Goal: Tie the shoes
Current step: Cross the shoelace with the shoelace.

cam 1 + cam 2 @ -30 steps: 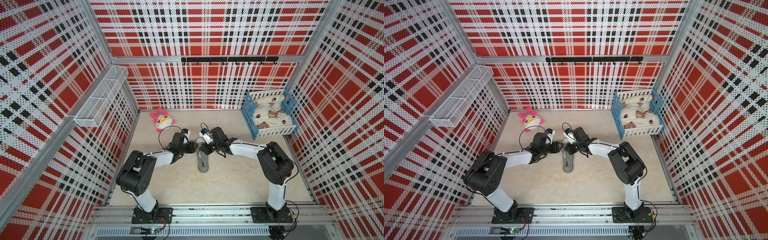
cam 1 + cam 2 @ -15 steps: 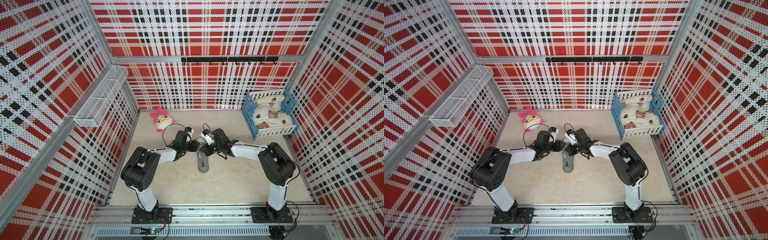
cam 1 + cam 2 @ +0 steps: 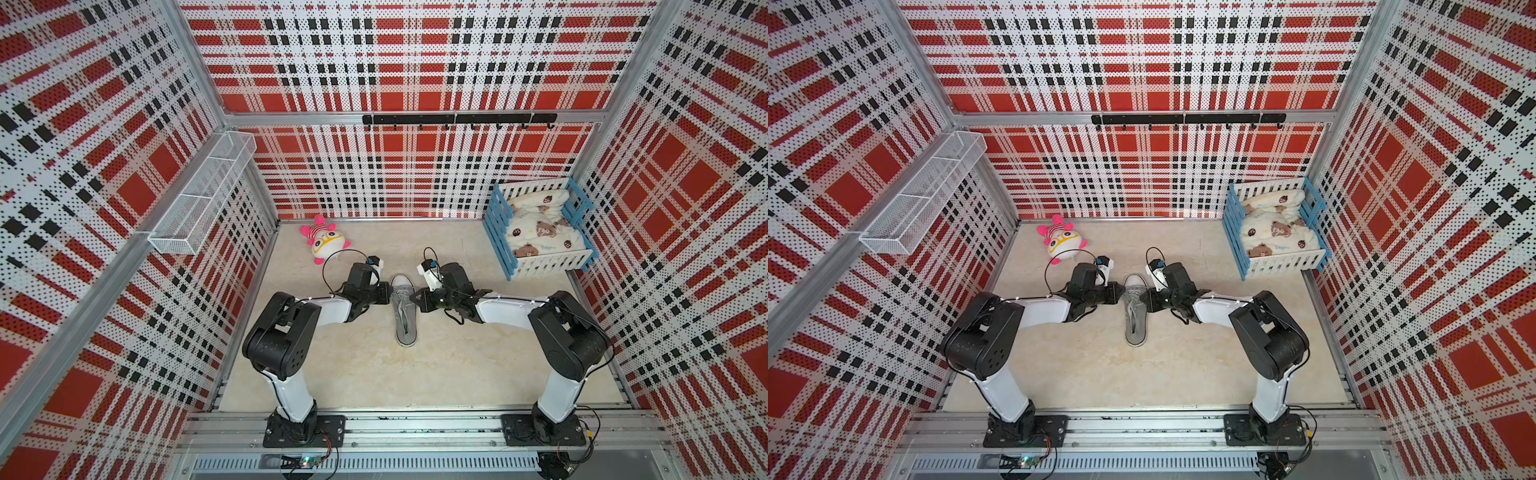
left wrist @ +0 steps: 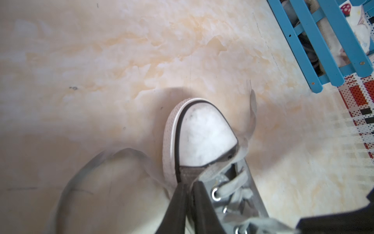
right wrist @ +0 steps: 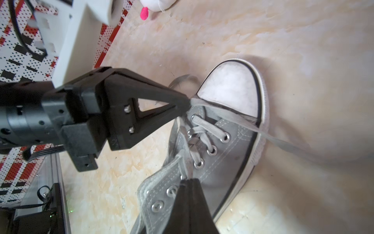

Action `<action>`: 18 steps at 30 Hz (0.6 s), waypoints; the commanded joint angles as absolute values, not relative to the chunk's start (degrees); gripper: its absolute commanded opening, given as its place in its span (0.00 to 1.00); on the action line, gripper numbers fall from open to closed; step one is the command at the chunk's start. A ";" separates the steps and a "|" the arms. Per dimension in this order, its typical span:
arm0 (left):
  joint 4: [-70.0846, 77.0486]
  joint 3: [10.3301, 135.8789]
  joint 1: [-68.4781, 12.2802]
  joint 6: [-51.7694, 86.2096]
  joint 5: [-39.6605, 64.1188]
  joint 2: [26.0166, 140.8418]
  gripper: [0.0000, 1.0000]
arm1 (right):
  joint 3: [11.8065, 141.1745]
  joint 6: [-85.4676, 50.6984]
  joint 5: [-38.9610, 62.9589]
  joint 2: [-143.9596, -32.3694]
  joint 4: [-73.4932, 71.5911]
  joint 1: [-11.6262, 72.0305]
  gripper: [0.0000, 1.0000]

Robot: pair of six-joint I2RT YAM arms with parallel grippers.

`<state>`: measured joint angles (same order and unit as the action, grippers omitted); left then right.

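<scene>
Two arms, the left arm and the right arm, rise from the near rail and lean in over the pale surface to meet at its middle. Between them lies the shoe, a single grey sneaker, with its heel toward the near side and its white toe cap pointing far. The left fingers are pressed together at their tips on one lace. That lace runs from the pinch across the base of the toe cap and off the shoe's right side. The right fingers are likewise closed, nipping a second strand over the eyelets.

The lacing is threaded through the eyelets and each arm has a strand in its grip. No knot or bow shows anywhere, and a slack loop lies blurred beside the toe. The task looks barely begun: crossing the ends, the first tie, the loops and the final tightening all seem left to do.

Farther back, a pink-and-white plush toy sits far left. A blue-and-white crate holding a bear-print blanket sits far right. No brand can be read on the shoe, and the blanket's print shows brown bears.
</scene>
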<state>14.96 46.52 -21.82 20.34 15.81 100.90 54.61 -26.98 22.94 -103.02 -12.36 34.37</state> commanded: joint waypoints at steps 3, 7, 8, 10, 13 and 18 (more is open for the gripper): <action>15.89 42.70 -21.61 19.79 16.15 96.64 0.13 | 51.75 -33.23 22.15 -100.39 -21.13 33.10 0.00; 16.58 40.40 -22.69 18.09 16.96 94.10 0.13 | 51.01 -35.69 22.42 -100.80 -23.88 32.79 0.00; 16.55 40.11 -22.97 17.45 16.95 93.62 0.14 | 51.04 -36.18 22.58 -101.02 -24.32 32.78 0.00; 16.61 39.76 -23.33 16.37 16.49 92.69 0.15 | 51.15 -36.86 22.59 -101.46 -25.04 32.83 0.00; 16.91 39.76 -23.53 15.20 15.14 91.75 0.22 | 51.50 -37.13 22.59 -101.92 -24.90 32.75 0.00; 15.78 41.73 -24.42 11.93 11.45 91.88 0.35 | 52.23 -36.83 22.41 -102.65 -23.58 32.70 0.00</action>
